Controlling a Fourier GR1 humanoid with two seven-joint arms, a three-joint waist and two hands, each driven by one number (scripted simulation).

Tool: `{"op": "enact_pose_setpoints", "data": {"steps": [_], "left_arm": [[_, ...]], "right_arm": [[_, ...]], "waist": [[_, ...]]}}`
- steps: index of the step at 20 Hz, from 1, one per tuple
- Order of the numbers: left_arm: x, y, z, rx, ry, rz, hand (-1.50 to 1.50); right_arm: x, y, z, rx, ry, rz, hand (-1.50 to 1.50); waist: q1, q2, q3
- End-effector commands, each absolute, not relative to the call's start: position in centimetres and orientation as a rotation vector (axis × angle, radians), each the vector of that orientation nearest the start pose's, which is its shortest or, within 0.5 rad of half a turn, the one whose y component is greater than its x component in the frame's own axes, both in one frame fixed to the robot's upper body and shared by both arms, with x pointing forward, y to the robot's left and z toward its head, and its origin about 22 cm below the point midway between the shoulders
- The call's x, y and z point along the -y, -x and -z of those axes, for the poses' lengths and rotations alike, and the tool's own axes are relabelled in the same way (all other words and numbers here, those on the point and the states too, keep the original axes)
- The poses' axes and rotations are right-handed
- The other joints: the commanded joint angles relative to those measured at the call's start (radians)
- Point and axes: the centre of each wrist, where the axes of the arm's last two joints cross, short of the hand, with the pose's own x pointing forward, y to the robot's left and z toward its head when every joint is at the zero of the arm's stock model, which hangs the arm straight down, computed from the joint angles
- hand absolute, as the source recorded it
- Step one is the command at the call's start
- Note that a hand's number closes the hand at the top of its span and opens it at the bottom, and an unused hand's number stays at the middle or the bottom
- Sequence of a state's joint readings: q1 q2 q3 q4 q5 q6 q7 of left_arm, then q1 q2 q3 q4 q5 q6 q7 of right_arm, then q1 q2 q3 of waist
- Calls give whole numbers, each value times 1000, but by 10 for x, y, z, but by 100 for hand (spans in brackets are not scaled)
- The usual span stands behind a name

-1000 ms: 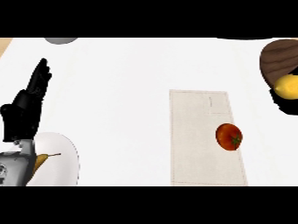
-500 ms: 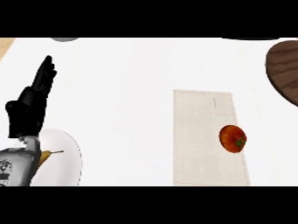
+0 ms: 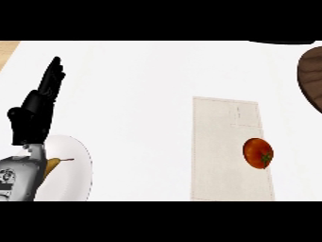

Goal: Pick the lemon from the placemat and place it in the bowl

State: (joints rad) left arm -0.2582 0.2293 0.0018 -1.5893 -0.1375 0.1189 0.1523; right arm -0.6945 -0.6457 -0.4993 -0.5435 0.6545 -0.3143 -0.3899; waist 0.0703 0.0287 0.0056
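A pale placemat lies on the white counter, right of centre. On its right edge sits a red tomato with a green stem. A dark wooden bowl is cut off by the right edge; a sliver of yellow shows over its inside, too small to name. No lemon is plainly visible. My left hand stands open at the left, fingers straight and pointing up, holding nothing. My right hand is out of the picture.
A white plate with a yellowish fruit lies at the lower left, partly hidden by my left forearm. Wooden floor shows past the counter's far-left edge.
The view has shifted, so the bowl slid further right and the yellow lemon over it and the right hand left the picture. The left hand kept its pose.
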Motion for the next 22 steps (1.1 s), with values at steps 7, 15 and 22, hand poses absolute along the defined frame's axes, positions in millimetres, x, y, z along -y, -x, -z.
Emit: {"op": "enact_pose_setpoints", "data": {"steps": [7, 15, 22], "left_arm": [[-235, -305, -91, 1719, -324, 211, 0], [-251, -300, -84, 1690, -332, 222, 0], [-250, -298, -89, 1692, -352, 191, 0]], "right_arm": [[468, -364, -83, 1545, 930, -286, -150], [498, -344, -89, 1699, 858, -119, -150], [536, -307, -89, 1707, 744, -10, -150]], "waist": [[7, 7, 3], [4, 7, 4], [-12, 1, 4]]}}
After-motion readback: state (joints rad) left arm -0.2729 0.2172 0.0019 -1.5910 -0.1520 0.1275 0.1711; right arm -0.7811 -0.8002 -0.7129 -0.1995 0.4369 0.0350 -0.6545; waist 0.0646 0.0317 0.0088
